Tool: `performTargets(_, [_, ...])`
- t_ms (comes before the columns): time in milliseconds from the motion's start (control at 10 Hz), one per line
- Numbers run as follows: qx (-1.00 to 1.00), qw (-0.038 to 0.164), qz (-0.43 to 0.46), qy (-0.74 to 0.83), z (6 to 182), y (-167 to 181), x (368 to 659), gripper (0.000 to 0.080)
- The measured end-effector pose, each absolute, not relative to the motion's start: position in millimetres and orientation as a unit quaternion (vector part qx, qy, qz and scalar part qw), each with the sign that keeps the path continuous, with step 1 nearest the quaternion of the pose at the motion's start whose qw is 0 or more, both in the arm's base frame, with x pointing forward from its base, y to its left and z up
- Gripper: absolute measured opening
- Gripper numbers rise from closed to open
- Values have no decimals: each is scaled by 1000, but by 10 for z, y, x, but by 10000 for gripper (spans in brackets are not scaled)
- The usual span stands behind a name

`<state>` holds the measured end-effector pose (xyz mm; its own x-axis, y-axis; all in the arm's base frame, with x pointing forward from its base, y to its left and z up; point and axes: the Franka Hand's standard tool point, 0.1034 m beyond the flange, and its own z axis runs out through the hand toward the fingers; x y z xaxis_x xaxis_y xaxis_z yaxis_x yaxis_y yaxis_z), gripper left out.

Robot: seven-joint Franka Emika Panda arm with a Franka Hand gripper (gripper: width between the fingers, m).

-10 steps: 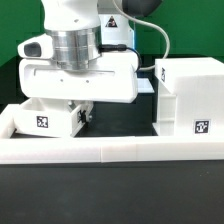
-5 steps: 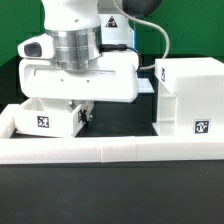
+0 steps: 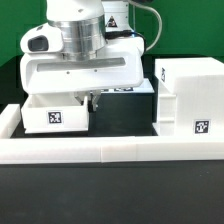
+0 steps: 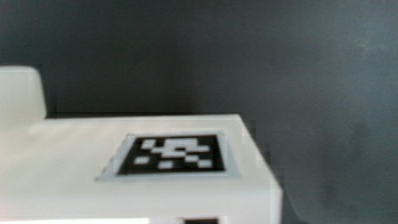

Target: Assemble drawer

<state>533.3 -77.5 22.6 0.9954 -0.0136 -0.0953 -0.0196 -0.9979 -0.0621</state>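
Observation:
A shallow white drawer tray (image 3: 57,113) with a square tag on its side sits at the exterior view's left, just behind the border rail. My gripper (image 3: 88,100) hangs over the tray's right end, shut on its wall; the fingertips are mostly hidden by the hand and the tray. The wrist view shows the tray's white wall and its tag (image 4: 173,155) very close, against the dark table. The tall white casing (image 3: 190,95) with tags stands at the exterior view's right, apart from the tray. The second tray is out of view.
A long low white border rail (image 3: 110,150) runs across the front, with a raised end at the exterior view's left. Dark table (image 3: 125,112) lies between the tray and the casing. The arm's broad white hand (image 3: 85,72) covers the area behind.
My gripper has moved toward the exterior view's right and slightly up, and the tray has moved with it, nearer the casing.

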Motion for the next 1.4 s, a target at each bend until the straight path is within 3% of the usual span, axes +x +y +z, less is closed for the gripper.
performTargets(600, [-965, 29, 32, -258, 244, -720, 5378, 41])
performTargets(800, [-938, 20, 30, -344, 194, -596, 5351, 41])
performTargets(1200, [-892, 21, 31, -451, 182, -659, 5335, 41])
performTargets(1400, [-841, 12, 31, -540, 160, -652, 5310, 41])
